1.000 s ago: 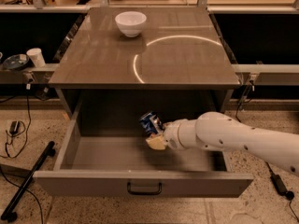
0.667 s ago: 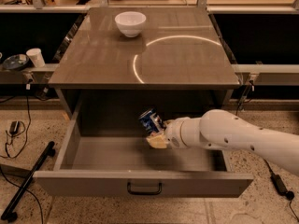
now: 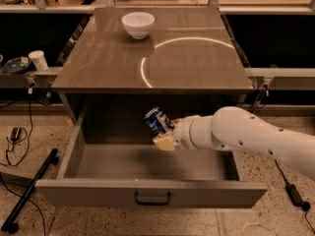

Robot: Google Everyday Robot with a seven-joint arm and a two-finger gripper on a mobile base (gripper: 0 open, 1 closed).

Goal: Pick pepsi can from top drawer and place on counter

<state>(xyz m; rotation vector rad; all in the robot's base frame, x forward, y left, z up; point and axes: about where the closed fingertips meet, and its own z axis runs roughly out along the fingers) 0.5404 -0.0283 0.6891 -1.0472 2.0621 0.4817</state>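
The pepsi can [image 3: 156,122] is blue with red-and-white marks and is tilted. My gripper [image 3: 163,133] is shut on it and holds it above the inside of the open top drawer [image 3: 113,161], just below the counter's front edge. My white arm reaches in from the right. The drawer is pulled fully out, with a dark handle [image 3: 152,199] on its front panel. The counter [image 3: 197,63] is glossy grey-brown above the drawer.
A white bowl [image 3: 138,24] stands at the counter's back left. A pale ledge on the left carries a white cup [image 3: 38,60] and a dark dish [image 3: 16,64]. Cables and a black bar [image 3: 29,191] lie on the floor at the left.
My gripper has lifted the can a little higher.
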